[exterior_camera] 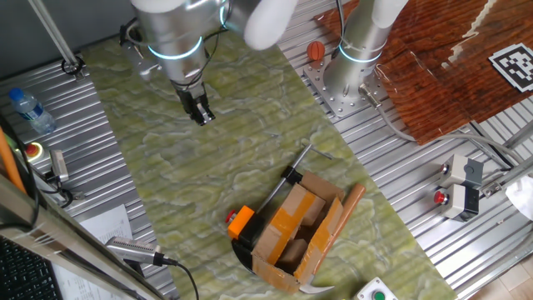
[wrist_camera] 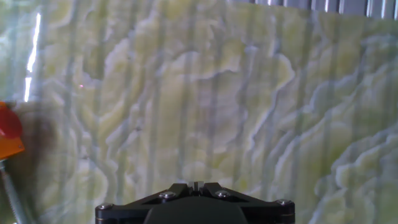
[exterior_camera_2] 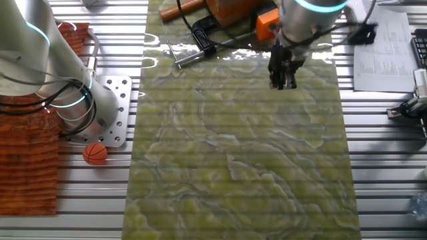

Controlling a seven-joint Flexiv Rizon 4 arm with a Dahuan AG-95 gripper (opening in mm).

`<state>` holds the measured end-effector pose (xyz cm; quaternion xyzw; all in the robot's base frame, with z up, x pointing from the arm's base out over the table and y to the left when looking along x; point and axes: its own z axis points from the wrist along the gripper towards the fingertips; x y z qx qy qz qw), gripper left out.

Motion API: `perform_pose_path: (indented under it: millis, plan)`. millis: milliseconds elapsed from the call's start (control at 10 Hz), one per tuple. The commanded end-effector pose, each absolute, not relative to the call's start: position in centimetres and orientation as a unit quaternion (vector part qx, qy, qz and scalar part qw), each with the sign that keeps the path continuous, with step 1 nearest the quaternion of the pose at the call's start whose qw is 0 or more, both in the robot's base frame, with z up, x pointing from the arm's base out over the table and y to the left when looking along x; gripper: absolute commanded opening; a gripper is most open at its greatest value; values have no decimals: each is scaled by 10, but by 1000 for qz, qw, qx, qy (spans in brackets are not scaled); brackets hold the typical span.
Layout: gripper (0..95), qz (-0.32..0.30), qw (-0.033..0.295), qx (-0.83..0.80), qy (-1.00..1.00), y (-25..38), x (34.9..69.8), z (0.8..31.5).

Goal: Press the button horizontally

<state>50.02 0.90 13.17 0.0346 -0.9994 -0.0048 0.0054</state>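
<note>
The small red button (exterior_camera: pixel 231 217) sits on the side of an orange cube housing (exterior_camera: pixel 242 222) with a black base, beside a clamped cardboard box. It faces up the green mat toward my gripper (exterior_camera: pixel 203 117). The gripper hangs over the mat, well apart from the button, with its fingers together and nothing between them. In the other fixed view the gripper (exterior_camera_2: pixel 283 83) is just in front of the orange housing (exterior_camera_2: pixel 267 25). In the hand view the fingertips (wrist_camera: pixel 195 185) touch, and the button (wrist_camera: pixel 7 124) shows at the left edge.
The cardboard box (exterior_camera: pixel 301 227) and a black clamp (exterior_camera: pixel 289 177) lie beside the housing. A second arm's base (exterior_camera: pixel 350 71) and an orange ball (exterior_camera: pixel 315 52) stand beside the mat. A red button on a grey box (exterior_camera: pixel 454 198) is at the right. A green button (exterior_camera: pixel 379 292) is at the front.
</note>
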Motion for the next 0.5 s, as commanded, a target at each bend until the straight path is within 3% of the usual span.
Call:
perform_pose_path:
  millis: [100,500]
  plan:
    - [0,-4,0,14,-1000,5,489,127]
    - [0,-6,-11,-1,-1000,1,479,128]
